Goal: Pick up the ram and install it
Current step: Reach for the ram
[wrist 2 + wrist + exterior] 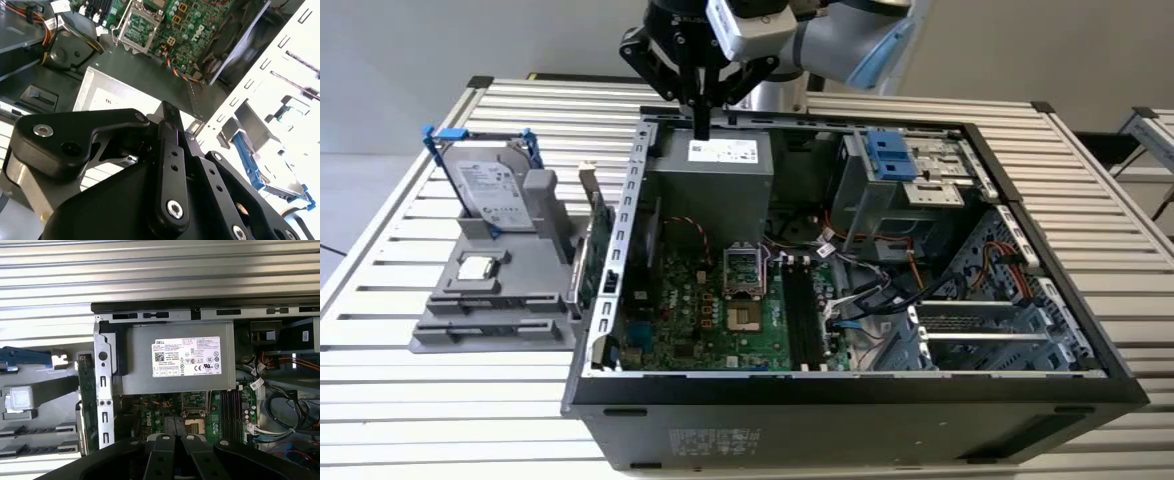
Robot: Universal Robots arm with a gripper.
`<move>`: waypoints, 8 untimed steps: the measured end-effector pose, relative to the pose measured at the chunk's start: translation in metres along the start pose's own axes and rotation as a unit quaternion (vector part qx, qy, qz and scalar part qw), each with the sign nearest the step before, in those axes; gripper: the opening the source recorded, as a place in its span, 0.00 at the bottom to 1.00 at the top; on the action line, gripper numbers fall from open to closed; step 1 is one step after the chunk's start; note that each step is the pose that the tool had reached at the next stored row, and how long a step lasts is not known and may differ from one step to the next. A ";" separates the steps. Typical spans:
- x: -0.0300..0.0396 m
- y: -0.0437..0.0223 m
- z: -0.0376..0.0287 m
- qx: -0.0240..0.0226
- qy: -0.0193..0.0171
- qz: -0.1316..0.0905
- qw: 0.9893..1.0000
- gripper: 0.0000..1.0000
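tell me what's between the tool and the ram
In the exterior view, the case wall stands between them: the tool hangs over the power supply inside, and the ram stands just outside.

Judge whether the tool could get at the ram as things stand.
Probably yes. The tool hangs over the power supply, and the ram stands on edge in the grey holder just outside the case wall, its top edge uncovered. The wall beside it leaves little room.

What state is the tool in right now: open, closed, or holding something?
Tool: closed, holding nothing.
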State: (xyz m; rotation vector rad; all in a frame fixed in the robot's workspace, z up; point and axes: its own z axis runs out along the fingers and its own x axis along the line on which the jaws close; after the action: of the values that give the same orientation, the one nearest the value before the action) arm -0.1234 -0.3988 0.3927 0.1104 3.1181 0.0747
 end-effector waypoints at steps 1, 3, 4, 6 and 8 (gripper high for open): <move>0.0000 0.0000 0.0001 0.000 0.000 0.000 1.000 0.00; 0.0001 -0.0001 0.0001 0.000 0.000 0.000 1.000 0.00; 0.0001 -0.0001 0.0001 0.000 0.000 0.000 1.000 0.00; 0.0003 -0.0001 0.0001 0.000 0.000 0.000 1.000 0.00; 0.0010 -0.0002 0.0001 0.000 0.000 0.000 1.000 0.00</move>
State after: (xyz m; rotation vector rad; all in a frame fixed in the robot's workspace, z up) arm -0.1244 -0.3989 0.3926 0.1106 3.1180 0.0750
